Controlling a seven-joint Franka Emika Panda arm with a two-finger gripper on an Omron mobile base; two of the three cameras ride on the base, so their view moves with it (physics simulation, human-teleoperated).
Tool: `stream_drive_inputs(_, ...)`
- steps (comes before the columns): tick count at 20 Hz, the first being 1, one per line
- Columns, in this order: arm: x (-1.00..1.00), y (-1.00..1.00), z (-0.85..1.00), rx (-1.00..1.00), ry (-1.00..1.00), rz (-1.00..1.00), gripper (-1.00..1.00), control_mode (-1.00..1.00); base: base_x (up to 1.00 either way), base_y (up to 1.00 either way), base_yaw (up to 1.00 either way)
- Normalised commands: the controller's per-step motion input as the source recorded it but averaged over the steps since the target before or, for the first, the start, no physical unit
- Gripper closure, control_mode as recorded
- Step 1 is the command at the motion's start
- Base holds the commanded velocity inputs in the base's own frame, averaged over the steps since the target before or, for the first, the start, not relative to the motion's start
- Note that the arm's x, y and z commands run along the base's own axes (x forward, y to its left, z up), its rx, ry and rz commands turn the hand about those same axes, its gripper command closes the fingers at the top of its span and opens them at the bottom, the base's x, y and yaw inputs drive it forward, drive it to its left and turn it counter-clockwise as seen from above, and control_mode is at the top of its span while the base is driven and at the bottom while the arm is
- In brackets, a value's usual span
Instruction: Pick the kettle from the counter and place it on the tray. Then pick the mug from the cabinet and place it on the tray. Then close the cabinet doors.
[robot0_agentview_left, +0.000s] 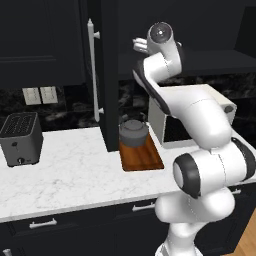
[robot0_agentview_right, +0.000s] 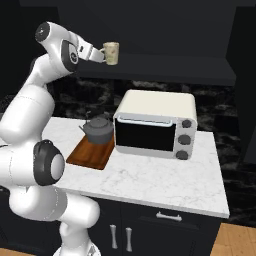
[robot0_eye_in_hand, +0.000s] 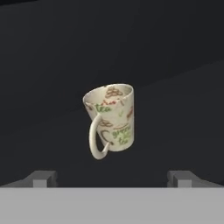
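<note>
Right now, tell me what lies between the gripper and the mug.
Nothing: in the hand view the open gripper faces the mug across bare dark cabinet shelf.

Printed lettering on the mug (robot0_eye_in_hand: 111, 120), seen in the hand view: "tea" in green script just under the rim on the near side, legible. Lower down, beside the handle, more green script, perhaps "green tea", too blurred to confirm. Reddish-brown squiggles above and around, unreadable. No other legible text anywhere.
</note>
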Motion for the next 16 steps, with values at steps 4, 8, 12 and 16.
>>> stream_drive_inputs(4,0.16,0.01,-0.03,0.0,0.02,-0.14,-1.0,-1.0,0.0,0.0,0.0)
stream_drive_inputs(8,0.12,0.0,-0.09,0.0,0.03,-0.1,-1.0,-1.0,0.0,0.0,0.0)
stream_drive_inputs(12,0.1,0.0,-0.11,0.0,0.04,-0.08,-1.0,-1.0,0.0,0.0,0.0)
stream_drive_inputs(16,0.23,0.0,-0.01,0.0,0.02,-0.02,-1.0,-1.0,0.0,0.0,0.0)
